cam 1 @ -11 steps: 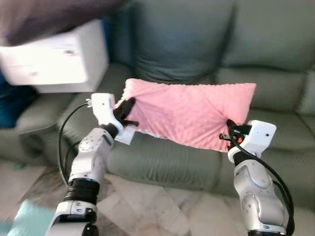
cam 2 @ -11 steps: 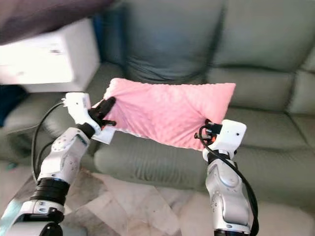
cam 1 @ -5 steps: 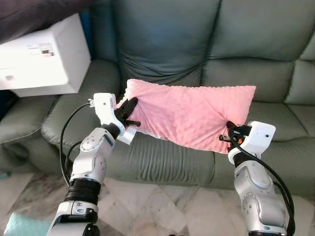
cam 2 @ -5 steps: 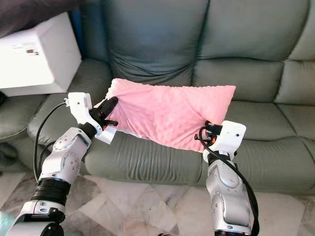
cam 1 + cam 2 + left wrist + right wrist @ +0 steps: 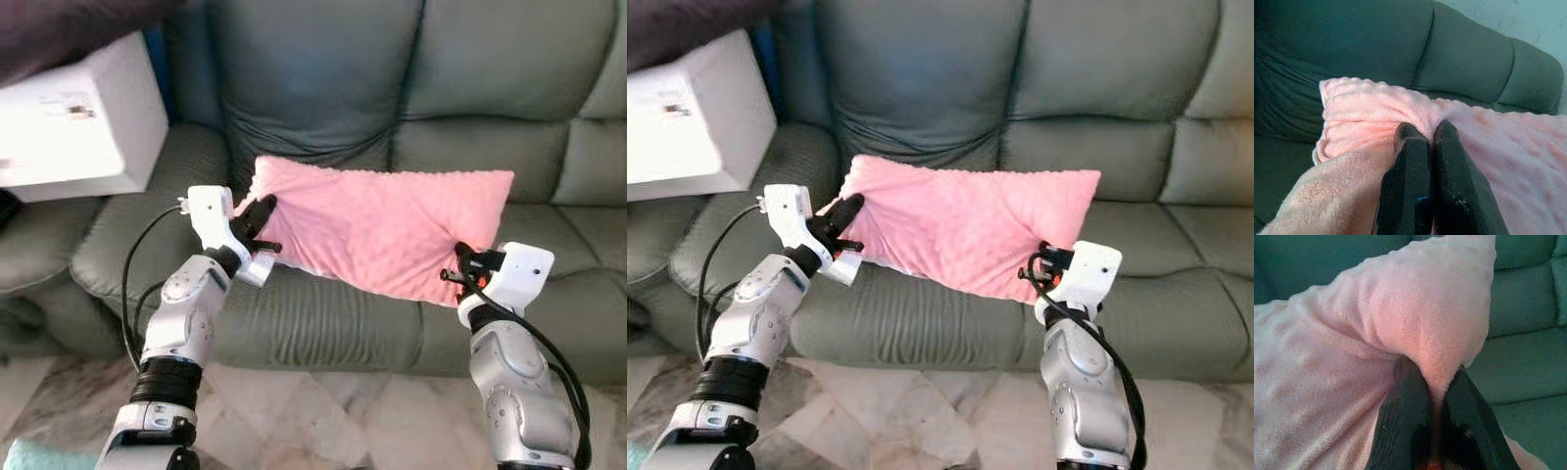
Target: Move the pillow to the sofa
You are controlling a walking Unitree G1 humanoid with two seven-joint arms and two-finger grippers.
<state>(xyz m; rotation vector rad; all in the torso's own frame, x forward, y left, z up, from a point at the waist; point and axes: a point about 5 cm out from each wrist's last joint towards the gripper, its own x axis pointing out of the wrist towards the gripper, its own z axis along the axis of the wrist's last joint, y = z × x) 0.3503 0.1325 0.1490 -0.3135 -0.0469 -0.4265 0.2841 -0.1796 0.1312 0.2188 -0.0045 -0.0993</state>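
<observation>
Pillow [image 5: 384, 230] hangs between our 2 grippers, pink and nubbly, held in the air just in front of the sofa [image 5: 411, 88] and above the front edge of its seat cushions. Its long axis runs across our view from left to right, roughly level, with the flat face turned toward us and slightly upward; the far upper corner on our right points toward the backrest.

Our left gripper [image 5: 257, 217] is clamped on the pillow's left end, and in the left wrist view the 2 black fingers [image 5: 1405, 166] are pressed together with pink fabric bunched around them. Our right gripper [image 5: 458, 266] pinches the lower right edge; in the right wrist view a fold of fabric sits squeezed between its fingers [image 5: 1408, 396].

We see the sofa as grey-green, with tall back cushions and a rounded armrest [image 5: 127, 235] on our left. Beyond that armrest stands a white box [image 5: 78, 122]. Marble floor [image 5: 323, 416] shows below, between our arms.
</observation>
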